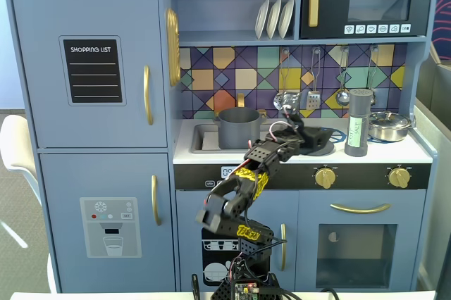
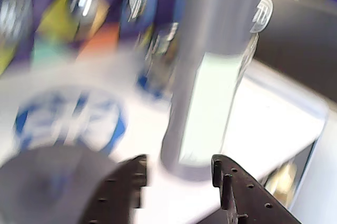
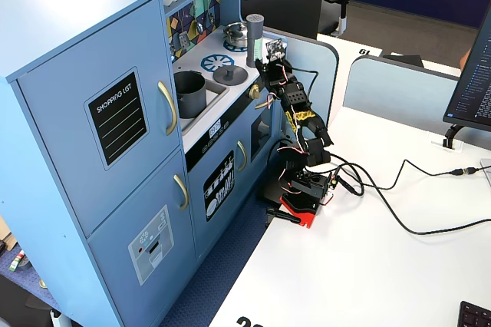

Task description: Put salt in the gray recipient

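Open, empty gripper (image 2: 179,174) faces the salt (image 1: 358,123), labelled "SALT", standing between a gray lid (image 1: 315,141) and a silver pan (image 1: 390,125).

My arm (image 1: 246,187) was black plastic, yellow tape on two links, thin red and white wires looped near my wrist, red base clamp (image 3: 295,210), perforated black fingers (image 2: 239,192).

salt shaker (image 1: 358,123): 1 | gray pot (image 1: 238,128): 1 | silver pan (image 1: 389,125): 1 | plates (image 1: 275,17): 3
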